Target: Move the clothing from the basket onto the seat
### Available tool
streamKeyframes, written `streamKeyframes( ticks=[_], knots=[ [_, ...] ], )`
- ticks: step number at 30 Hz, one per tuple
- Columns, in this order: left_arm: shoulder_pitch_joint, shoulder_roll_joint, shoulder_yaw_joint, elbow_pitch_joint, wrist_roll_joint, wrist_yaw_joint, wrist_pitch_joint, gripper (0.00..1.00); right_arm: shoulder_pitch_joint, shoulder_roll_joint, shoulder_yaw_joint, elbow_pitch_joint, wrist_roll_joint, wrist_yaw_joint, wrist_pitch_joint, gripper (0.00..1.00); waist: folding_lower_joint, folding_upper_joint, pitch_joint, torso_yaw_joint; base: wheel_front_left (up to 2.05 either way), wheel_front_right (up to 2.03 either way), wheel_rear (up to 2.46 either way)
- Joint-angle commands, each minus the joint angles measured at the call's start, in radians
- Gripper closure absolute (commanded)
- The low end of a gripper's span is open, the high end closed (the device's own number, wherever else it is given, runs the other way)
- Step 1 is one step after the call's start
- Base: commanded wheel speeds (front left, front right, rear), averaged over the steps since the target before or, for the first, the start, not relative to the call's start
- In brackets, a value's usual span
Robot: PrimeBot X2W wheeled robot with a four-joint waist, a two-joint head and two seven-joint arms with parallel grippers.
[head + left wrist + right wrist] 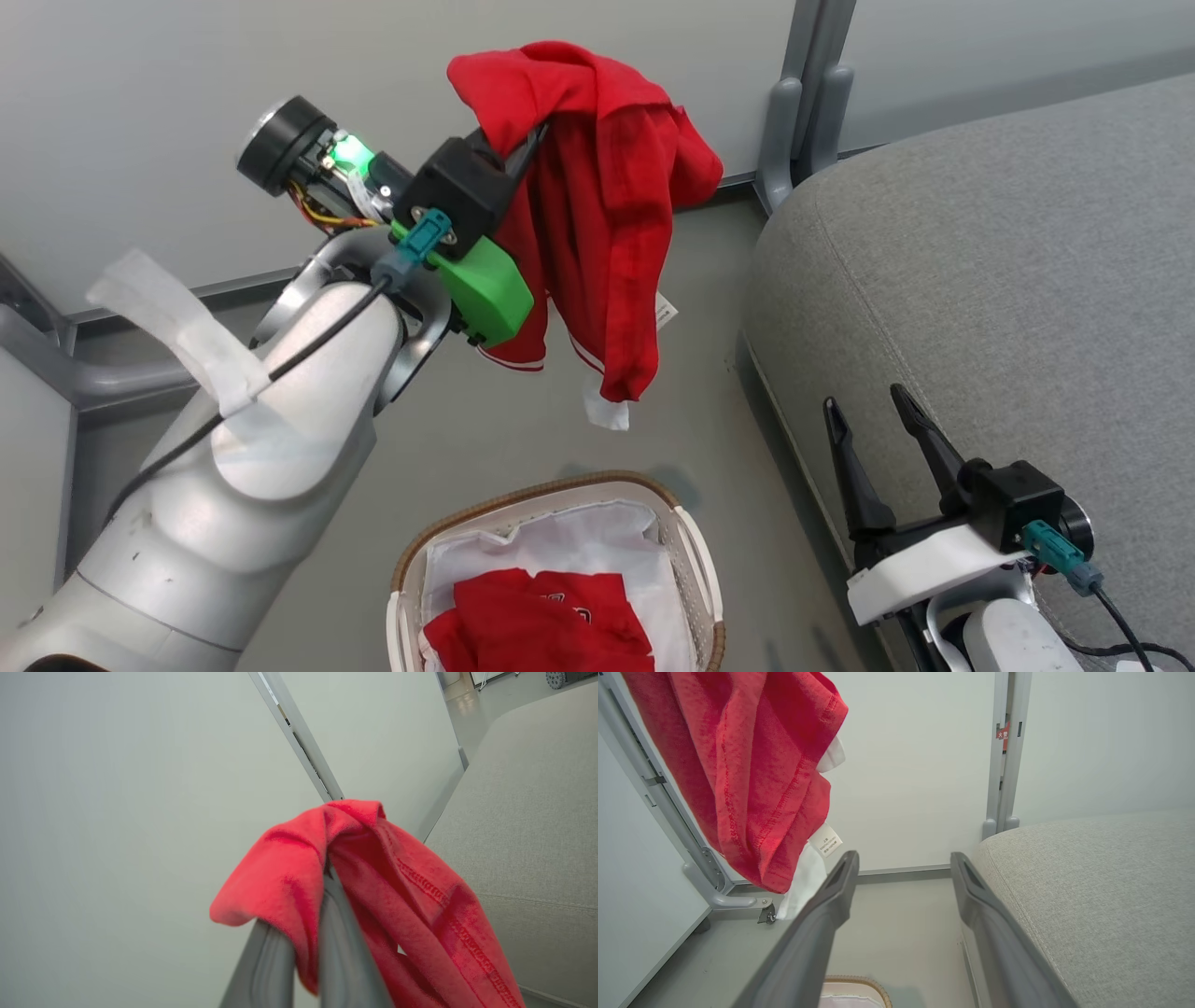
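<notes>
- Left fingers [343, 952]: pressed together, pinching one red garment [597, 215], aloft, short of the seat [1008, 261].
- Right fingers [854, 485]: spread, empty.
- Second garment [551, 616]: in the basket [695, 551].
- Method: I swing right, hem clearing the seat edge.

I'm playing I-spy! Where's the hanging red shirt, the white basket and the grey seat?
Hanging red fabric garment [607, 215]: head view, draped middle.
Cream perforated plastic basket [694, 569]: head view, bottom middle.
Grey woven seat cushion [1008, 280]: head view, right side.

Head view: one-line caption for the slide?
Left hand shut on a red garment hanging clear of the basket, second red garment inside it; right hand open beside the grey seat.
</notes>
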Motion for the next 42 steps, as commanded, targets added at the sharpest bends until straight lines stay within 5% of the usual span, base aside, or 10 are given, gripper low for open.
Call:
streamKeyframes(
  ticks=[1, 16, 29, 42],
  knots=[
    [-0.022, 0.007, 0.005, -0.007, -0.024, -0.002, 0.012, 1.0, -0.003, -0.004, 0.006, -0.003, -0.003, -0.001, -0.005, 0.0, 0.0001, 0.0, -0.016, -0.008, 0.0, 0.0, 0.0],
    [-0.105, -0.022, 0.003, -0.028, -0.069, 0.008, 0.079, 1.0, -0.224, -0.004, 0.283, -0.02, 0.064, -0.001, -0.005, 0.0, 0.0001, 0.0, -0.014, -0.024, 0.0, 0.0, 0.0],
    [-0.115, -0.102, -0.072, -0.032, -0.091, 0.003, 0.098, 1.0, -0.474, -0.006, 0.406, 0.23, 0.229, -0.001, -0.005, 0.0, 0.0001, 0.0, -0.031, 0.039, 0.0, 0.0, 0.0],
    [-0.075, -0.135, -0.137, -0.088, -0.134, 0.001, 0.106, 1.0, -0.543, -0.004, 0.38, 0.275, 0.234, -0.001, -0.005, 0.0, 0.0001, 0.0, -0.043, 0.085, 0.0, 0.0, 0.0]
  ],
)
